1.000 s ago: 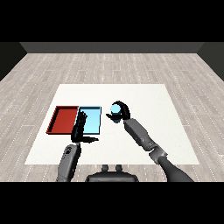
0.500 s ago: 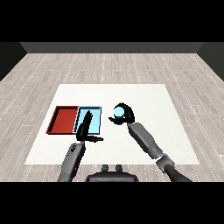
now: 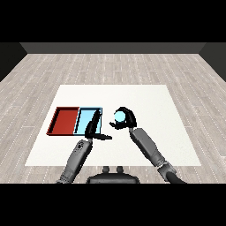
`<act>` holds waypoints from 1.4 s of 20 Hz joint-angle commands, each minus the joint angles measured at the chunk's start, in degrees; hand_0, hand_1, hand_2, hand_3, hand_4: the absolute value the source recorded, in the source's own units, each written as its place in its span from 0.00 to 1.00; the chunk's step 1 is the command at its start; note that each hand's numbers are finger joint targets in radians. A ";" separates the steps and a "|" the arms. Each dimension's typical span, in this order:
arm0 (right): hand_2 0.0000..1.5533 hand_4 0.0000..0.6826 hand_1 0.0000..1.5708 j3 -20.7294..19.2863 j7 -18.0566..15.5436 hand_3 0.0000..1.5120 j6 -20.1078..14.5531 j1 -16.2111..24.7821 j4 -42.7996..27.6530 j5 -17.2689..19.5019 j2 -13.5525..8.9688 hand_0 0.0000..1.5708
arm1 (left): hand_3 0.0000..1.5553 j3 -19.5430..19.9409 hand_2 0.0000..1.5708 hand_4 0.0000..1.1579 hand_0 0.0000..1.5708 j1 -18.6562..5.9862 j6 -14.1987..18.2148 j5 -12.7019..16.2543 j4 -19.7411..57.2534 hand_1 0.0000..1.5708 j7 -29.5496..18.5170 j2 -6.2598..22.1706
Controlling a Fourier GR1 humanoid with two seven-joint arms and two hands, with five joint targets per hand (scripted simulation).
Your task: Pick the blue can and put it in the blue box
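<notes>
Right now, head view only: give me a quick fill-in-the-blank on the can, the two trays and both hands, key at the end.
1. The small light blue can is held in the robot's ____ hand.
2. The shallow light blue tray lies directly to the ____ of the shallow red tray.
3. The left hand, fingers straight, reaches over the ____ tray.
4. The can is ____ the trays, to their right.

Missing words: right; right; light blue; outside

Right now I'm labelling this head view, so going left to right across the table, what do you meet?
Red tray → light blue tray → left hand, over the blue tray's right edge → blue can, held in the right hand.
</notes>
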 commanded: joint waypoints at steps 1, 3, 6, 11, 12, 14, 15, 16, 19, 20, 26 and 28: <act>0.93 0.97 0.90 0.00 1.71 0.94 -1.01 1.61 -3.88 3.20 2.79 0.90 | 0.00 -3.65 0.00 0.00 0.00 -3.60 3.49 2.25 7.00 0.00 -2.29 -0.01; 0.93 0.96 0.90 -5.03 -0.17 0.94 3.45 -1.83 1.66 2.12 1.82 0.90 | 0.00 0.66 0.00 0.00 0.00 -2.86 -1.53 1.62 9.53 0.00 -3.28 -0.01; 0.93 0.97 0.90 -1.50 3.08 0.93 0.88 2.86 -4.99 7.30 4.32 0.90 | 0.00 -2.90 0.00 0.00 0.00 -1.95 2.86 2.36 5.56 0.00 -0.45 -0.01; 0.93 0.99 0.89 -3.88 5.21 0.93 2.29 1.87 -7.48 9.32 5.05 0.89 | 0.00 -5.44 0.00 0.00 0.00 -6.54 6.70 3.44 11.78 0.00 -1.37 -0.01; 0.93 0.99 0.89 -3.80 2.42 0.93 4.41 4.34 -6.88 10.00 5.22 0.89 | 0.00 -5.19 0.00 0.00 0.00 -7.21 3.52 5.35 14.11 0.00 -4.41 -0.01; 0.93 1.00 0.89 -2.77 4.25 0.93 2.38 2.56 -7.42 8.55 5.25 0.89 | 0.00 -9.68 0.00 0.00 0.00 -4.60 5.98 7.23 15.25 0.00 -7.56 -0.01; 0.94 1.00 0.89 2.27 5.37 0.94 0.74 6.31 -12.15 9.66 5.27 0.89 | 0.00 -8.77 0.00 0.00 0.00 -8.41 6.55 8.81 18.16 0.00 -7.45 -0.01; 0.94 1.00 0.89 -1.41 4.34 0.94 3.87 7.62 -11.92 10.21 5.29 0.89 | 0.00 -9.52 0.00 0.00 0.00 -11.32 8.38 10.59 20.38 0.00 -7.58 -0.01; 0.93 0.98 0.89 -2.36 6.12 0.93 5.12 6.26 -11.30 10.89 5.32 0.89 | 0.00 -10.63 0.00 0.00 0.00 -10.22 9.80 9.51 13.35 0.00 -0.69 -0.01; 0.93 0.97 0.89 -0.42 2.88 0.93 3.85 5.47 -8.38 9.17 5.32 0.89 | 0.00 -8.50 0.00 0.00 0.00 -5.93 6.07 6.87 15.17 0.00 -6.05 -0.01; 0.92 0.95 0.90 1.18 2.07 0.92 2.26 3.27 -6.03 9.81 5.32 0.90 | 0.00 -11.17 0.00 0.00 0.00 -11.50 7.80 11.92 19.17 0.00 -6.94 0.00; 0.92 0.95 0.90 -0.16 4.53 0.92 3.26 1.15 -6.09 8.16 5.33 0.90 | 0.00 -12.31 0.00 0.00 0.00 -10.14 11.01 9.10 11.84 0.00 -0.76 -0.01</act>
